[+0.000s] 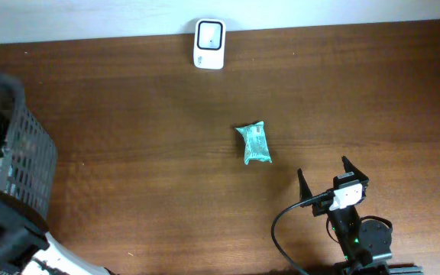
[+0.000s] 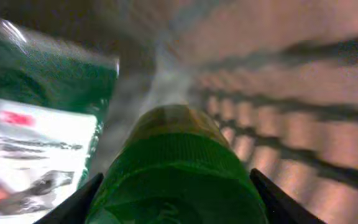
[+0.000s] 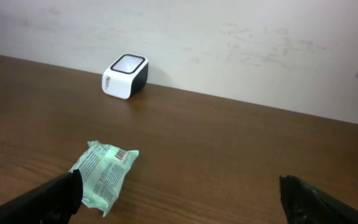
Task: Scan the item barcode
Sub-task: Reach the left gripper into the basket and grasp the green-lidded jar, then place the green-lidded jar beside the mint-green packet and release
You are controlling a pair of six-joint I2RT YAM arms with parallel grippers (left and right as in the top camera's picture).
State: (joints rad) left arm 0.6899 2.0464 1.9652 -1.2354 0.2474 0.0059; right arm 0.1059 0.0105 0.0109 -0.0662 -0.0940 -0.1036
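Overhead: brown table point(image 1: 128, 114); white scanner point(image 1: 208, 34) at the far edge, centre; pale green packet point(image 1: 254, 143) lying flat near mid-table, well apart from the scanner; dark mesh basket point(image 1: 25, 153) at the left edge; left arm point(image 1: 6, 233), blurred, at the basket's near side; right hand point(image 1: 331, 187) at the near right, fingers spread wide, nothing between them. Left wrist view: inside the basket; left hand point(image 2: 179, 199) about half spread, one finger at each side of a green bottle point(image 2: 179, 155) seen from its cap end; whether the fingers bear on it cannot be told through the blur; green pouch point(image 2: 36, 137) with a white label just left of the bottle. Right wrist view: packet with its barcode point(image 3: 124, 155) facing up at the far end; scanner beyond it, window tilted upward; right hand empty. Handling note, my judgement only: the bottle looks to be the item to take. Centre the grip on the cap, squeeze firmly before lifting, clear the pouch, and find the bottle's own barcode, unseen here, so it faces the scanner window.
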